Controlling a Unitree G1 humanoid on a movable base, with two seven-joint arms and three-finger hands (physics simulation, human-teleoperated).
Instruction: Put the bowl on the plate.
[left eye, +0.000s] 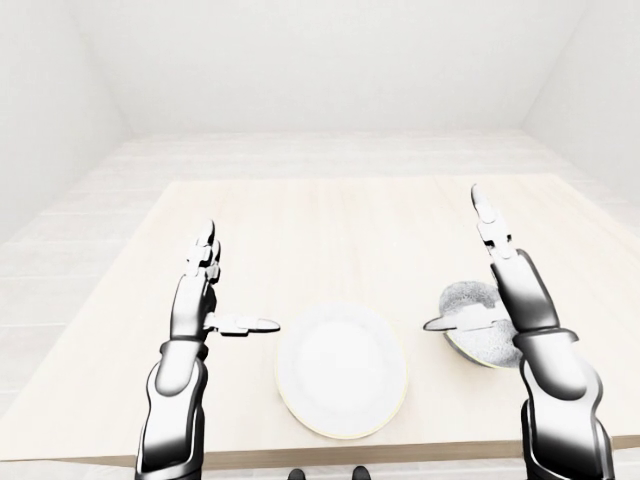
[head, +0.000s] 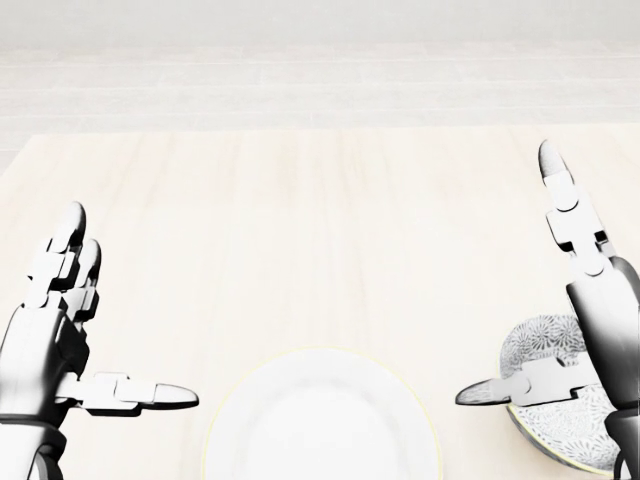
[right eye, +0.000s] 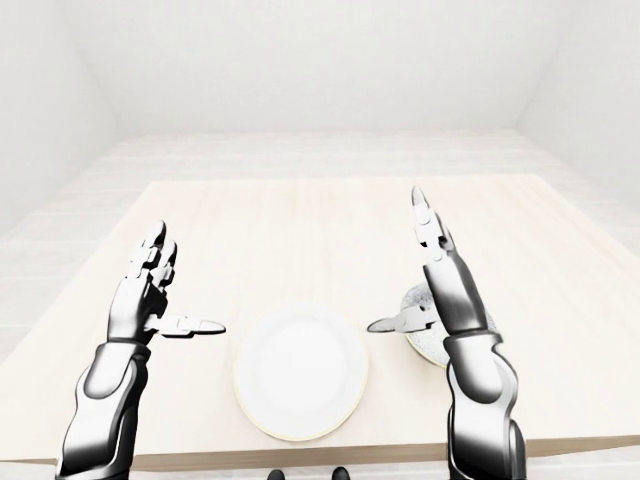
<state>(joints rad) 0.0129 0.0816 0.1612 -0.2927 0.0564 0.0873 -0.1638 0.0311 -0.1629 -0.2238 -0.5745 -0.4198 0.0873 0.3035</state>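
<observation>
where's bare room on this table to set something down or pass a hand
In the left-eye view the widest bare patch is the table above the plate, past the raised fingertips. A narrower strip lies between the left hand and the plate. Crowded at lower right: the right hand stands over the bowl.
</observation>
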